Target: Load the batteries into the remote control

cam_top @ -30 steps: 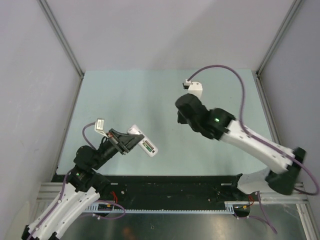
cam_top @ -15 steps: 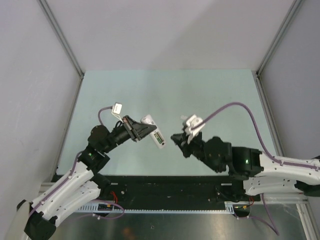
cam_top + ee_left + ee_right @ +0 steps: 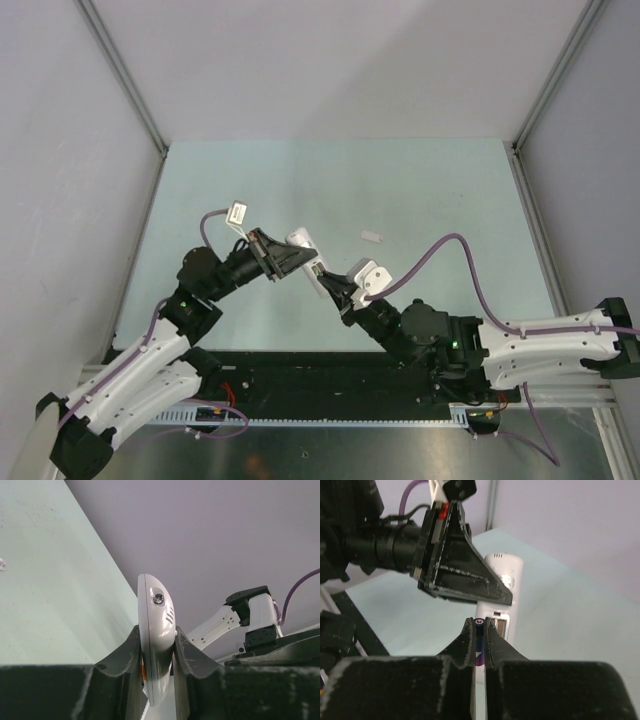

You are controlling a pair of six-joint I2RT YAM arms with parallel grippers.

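The left pincer point(image 3: 290, 258) is clamped on the remote control point(image 3: 302, 240), its two dark fingers point(image 3: 127, 650) pressing the flat faces of the white handset so that it stands edge-on between them, lifted off the pale green worktop point(image 3: 430, 190). One end of the handset juts out on one side of the fingers and the other end on the opposite side. The right pincer point(image 3: 328, 280) is drawn together on the purple battery point(image 3: 479, 650), a slim cylinder lying lengthwise between its fingers point(image 3: 467, 635) with its tip just showing at the fingertips. Directly ahead of those fingertips, very close, sits the open recessed compartment point(image 3: 500, 625) in the back of the remote; whether the battery's tip touches the handset cannot be told. What lies inside the compartment is too small to make out. Beyond the right pincer, apart from both arms, a small white piece point(image 3: 372, 237) lies flat on the worktop.
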